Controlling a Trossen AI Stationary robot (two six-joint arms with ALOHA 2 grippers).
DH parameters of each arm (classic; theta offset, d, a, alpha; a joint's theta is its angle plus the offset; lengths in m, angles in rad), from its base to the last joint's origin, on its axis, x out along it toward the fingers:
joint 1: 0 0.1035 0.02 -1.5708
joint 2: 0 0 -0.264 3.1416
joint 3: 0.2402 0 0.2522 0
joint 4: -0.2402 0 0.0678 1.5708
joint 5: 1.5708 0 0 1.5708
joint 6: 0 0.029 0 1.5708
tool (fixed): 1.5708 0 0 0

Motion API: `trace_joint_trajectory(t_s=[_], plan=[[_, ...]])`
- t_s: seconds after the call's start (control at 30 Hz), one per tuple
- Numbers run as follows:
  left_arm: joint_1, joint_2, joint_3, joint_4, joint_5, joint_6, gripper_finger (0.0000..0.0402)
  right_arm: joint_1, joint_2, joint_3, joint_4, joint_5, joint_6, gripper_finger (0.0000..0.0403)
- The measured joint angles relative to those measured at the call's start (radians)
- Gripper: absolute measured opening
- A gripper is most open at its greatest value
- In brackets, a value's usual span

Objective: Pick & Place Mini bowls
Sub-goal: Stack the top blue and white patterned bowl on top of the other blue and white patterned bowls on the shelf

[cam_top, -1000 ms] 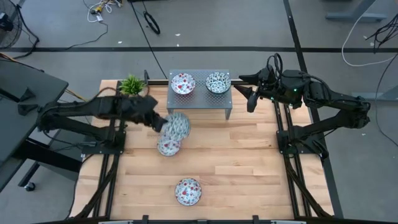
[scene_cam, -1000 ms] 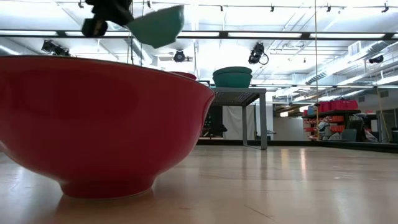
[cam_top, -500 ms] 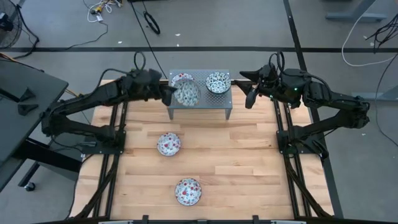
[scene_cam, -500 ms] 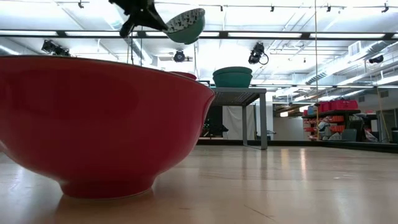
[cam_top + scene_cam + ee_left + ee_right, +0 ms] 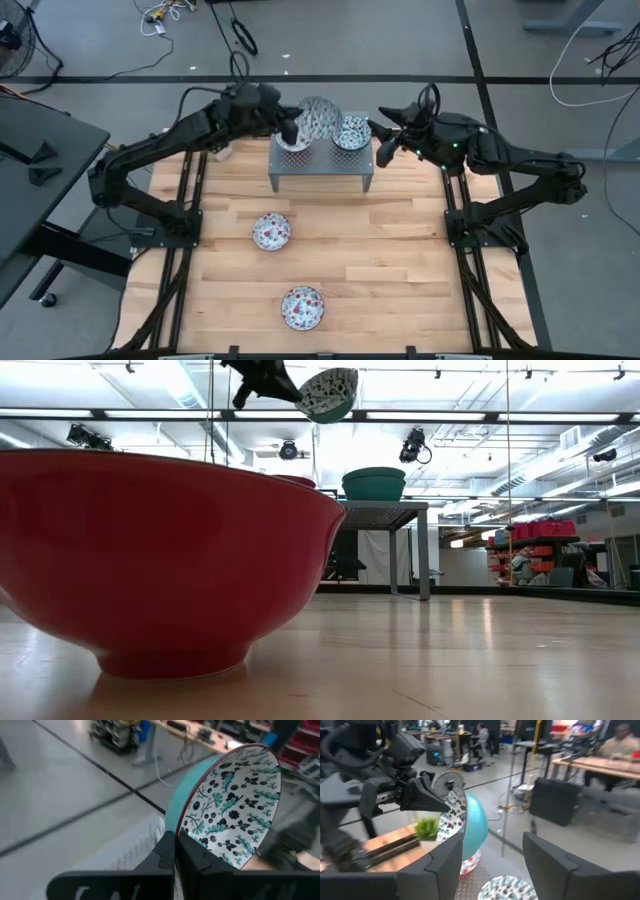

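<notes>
My left gripper (image 5: 293, 127) is shut on a green-teal mini bowl (image 5: 320, 117) above the grey perforated stand (image 5: 322, 160); the wrist view shows the bowl's speckled inside (image 5: 232, 802). A reddish-pink bowl (image 5: 290, 143) and a green-teal bowl (image 5: 350, 132) rest by their bases on the stand's top. Two more bowls (image 5: 271, 231) (image 5: 302, 307) rest on the wooden table. My right gripper (image 5: 385, 146) hangs open just right of the stand, touching nothing. My left gripper pinches the green-teal bowl's rim (image 5: 175, 826), one finger (image 5: 196, 856) inside the bowl and one (image 5: 161, 854) on its teal outer wall. The fingers come roughly level from the table's left. The bowl is lifted clear, tipped on its side (image 5: 330, 392) high above the stand.
In the low view a red bowl (image 5: 150, 560) sits right in front of the camera and hides much of the table. A small green plant (image 5: 426, 827) stands at the far left corner. Bare wood lies right of the two table bowls. People sit at desks beyond the table (image 5: 620, 735).
My left gripper has carried the green-teal bowl from above the table's left middle toward the far edge and upward, ending over the stand, the bowl tipping from nearly upright onto its side. My right gripper has shifted slightly left toward the stand.
</notes>
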Motion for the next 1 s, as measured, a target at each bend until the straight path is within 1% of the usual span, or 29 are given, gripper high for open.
trace_joint_trajectory(t_s=[0.17, 0.33, 0.47, 0.63, 0.7, 0.77, 0.87, 1.0], plan=[[0.013, 0.044, 0.059, 0.056, -0.054, 0.065, 0.0004, 0.000, 0.021, 0.000, 0.093, 0.072, -0.081, 0.0210], [0.012, 0.073, 0.074, 0.166, -0.080, 0.100, 0.0004, 0.000, 0.044, 0.000, 0.212, 0.160, -0.186, 0.0210], [0.008, 0.091, 0.074, 0.188, -0.089, 0.102, 0.0004, -0.001, 0.069, 0.001, 0.279, 0.188, -0.251, 0.0210], [-0.005, 0.123, 0.074, 0.248, -0.151, 0.140, 0.0004, -0.001, 0.115, 0.001, 0.352, 0.215, -0.325, 0.0210], [-0.011, 0.131, 0.074, 0.280, -0.158, 0.151, 0.0004, -0.003, 0.137, 0.001, 0.374, 0.238, -0.334, 0.0210], [-0.019, 0.138, 0.074, 0.303, -0.188, 0.172, 0.0004, -0.008, 0.155, 0.001, 0.391, 0.272, -0.334, 0.0210], [-0.025, 0.139, 0.074, 0.297, -0.226, 0.207, 0.0004, -0.026, 0.176, 0.001, 0.415, 0.308, -0.323, 0.0210], [-0.032, 0.138, 0.074, 0.312, -0.278, 0.254, 0.0004, -0.062, 0.192, 0.001, 0.421, 0.309, -0.273, 0.0210]])
